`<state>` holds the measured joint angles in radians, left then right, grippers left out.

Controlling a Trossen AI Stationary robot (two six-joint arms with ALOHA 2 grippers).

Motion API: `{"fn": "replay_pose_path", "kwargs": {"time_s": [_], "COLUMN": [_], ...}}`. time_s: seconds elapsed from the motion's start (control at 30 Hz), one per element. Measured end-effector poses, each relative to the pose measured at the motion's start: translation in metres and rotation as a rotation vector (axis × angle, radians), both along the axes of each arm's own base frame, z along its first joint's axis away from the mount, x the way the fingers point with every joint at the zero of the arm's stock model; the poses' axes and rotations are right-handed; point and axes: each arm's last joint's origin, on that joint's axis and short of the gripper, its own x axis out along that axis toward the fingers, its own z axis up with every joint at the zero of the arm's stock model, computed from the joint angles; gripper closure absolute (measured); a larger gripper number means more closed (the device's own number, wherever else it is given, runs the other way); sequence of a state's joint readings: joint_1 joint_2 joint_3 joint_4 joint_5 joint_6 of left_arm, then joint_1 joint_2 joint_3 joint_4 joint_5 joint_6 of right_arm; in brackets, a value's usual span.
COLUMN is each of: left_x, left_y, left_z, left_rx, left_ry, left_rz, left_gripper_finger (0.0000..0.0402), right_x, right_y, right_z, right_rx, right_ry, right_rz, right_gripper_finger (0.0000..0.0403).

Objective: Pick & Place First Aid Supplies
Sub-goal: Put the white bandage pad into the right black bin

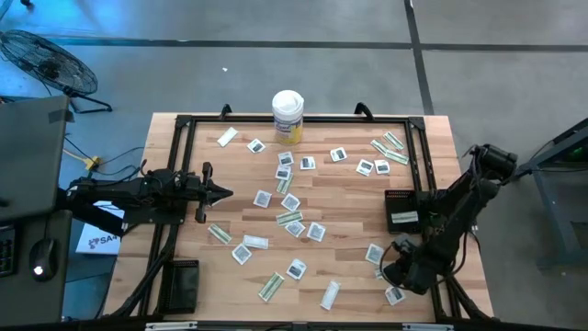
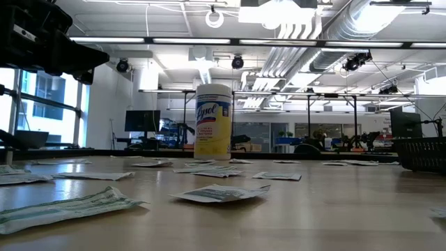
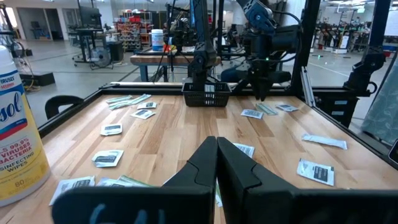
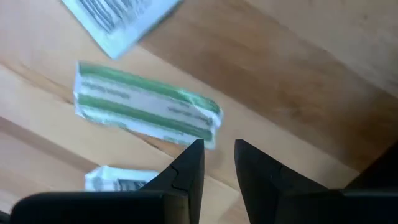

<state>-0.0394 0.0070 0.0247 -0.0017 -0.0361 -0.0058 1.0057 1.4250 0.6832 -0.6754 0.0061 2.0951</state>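
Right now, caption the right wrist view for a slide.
Right gripper, fingers parted, poised beside a green-striped packet.

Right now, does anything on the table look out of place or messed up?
The packets lie scattered at all angles across the wooden table, a few overlapping near the middle. The wipes canister stands upright, nothing looks spilled or torn. The black basket sits at the right edge.

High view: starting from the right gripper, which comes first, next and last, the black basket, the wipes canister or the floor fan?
From the right gripper, near the table's front right:
1. Black basket, at the right edge.
2. Wipes canister, at the far edge.
3. Floor fan, off the table, far left.
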Motion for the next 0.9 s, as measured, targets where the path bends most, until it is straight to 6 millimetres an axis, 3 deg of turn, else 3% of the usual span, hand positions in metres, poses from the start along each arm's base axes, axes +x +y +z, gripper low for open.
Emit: {"fn": "replay_pose_path", "kwargs": {"time_s": [0.33, 0.9], "left_x": [0.000, 0.000], "left_y": [0.000, 0.000], "left_z": [0.000, 0.000], "left_rx": [0.000, 0.000], "left_ry": [0.000, 0.000], "left_rz": [0.000, 0.000], "left_gripper_finger": [0.0401, 0.0401], "right_x": [0.019, 0.025], "right_y": [-0.007, -0.003], "right_z": [-0.002, -0.019], "right_rx": [0.022, -0.013], "right_ry": [-0.026, 0.026], "right_rz": [-0.064, -0.087], "right_gripper_finger": [0.0320, 0.0321]}}
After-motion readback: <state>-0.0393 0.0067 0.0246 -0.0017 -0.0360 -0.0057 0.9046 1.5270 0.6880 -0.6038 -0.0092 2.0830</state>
